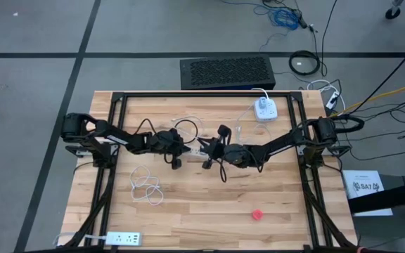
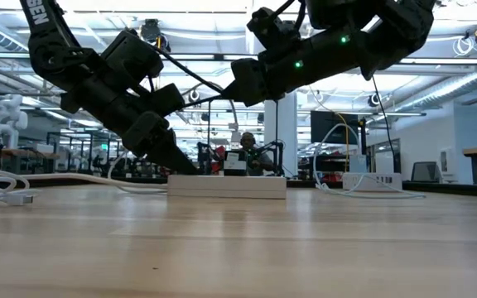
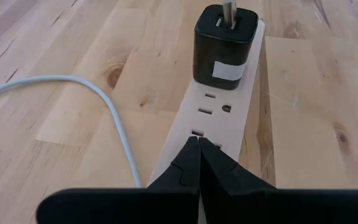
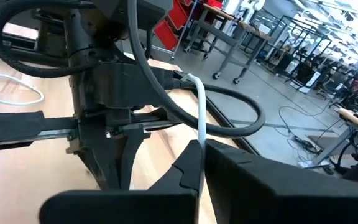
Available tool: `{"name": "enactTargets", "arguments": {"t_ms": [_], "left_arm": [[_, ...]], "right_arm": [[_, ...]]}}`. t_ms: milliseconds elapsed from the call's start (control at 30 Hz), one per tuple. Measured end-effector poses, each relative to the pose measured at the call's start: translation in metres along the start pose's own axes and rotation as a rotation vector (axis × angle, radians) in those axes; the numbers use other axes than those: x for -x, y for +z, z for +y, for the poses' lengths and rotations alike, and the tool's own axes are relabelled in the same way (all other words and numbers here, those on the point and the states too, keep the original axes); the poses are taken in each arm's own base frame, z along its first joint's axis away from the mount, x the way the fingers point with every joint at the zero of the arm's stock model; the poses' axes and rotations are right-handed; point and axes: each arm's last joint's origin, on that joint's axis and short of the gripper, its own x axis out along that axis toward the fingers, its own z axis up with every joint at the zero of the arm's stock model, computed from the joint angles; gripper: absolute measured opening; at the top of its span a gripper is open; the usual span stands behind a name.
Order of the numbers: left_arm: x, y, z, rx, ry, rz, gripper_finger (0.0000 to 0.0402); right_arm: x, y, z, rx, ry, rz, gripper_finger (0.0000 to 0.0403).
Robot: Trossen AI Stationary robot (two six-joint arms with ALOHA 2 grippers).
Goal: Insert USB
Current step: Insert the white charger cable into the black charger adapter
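USB cable (image 4: 199, 118) running white between my right gripper's (image 4: 201, 163) pinching fingers, above mid-table, black charger (image 3: 225, 42) sitting plugged into the power strip (image 3: 219, 115), my left gripper (image 3: 200, 149) pressing closed on its near end.

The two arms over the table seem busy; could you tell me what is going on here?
They are working on plugging a USB cable into a charger. The left gripper, shut, presses down on the white power strip, which carries a black charger with a USB plug in its top. The right gripper, shut on the white cable, is raised beside the left arm at mid-table.
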Motion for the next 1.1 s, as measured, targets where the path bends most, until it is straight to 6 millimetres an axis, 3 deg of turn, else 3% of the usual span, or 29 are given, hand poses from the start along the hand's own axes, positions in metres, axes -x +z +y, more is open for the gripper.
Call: {"name": "enactTargets", "arguments": {"t_ms": [1100], "left_arm": [[0.0, 0.0, 0.0, 0.001, 0.0, 0.0, 0.0001]], "right_arm": [[0.0036, -0.0023, 0.0061, 0.044, 0.035, 0.024, 0.0]]}}
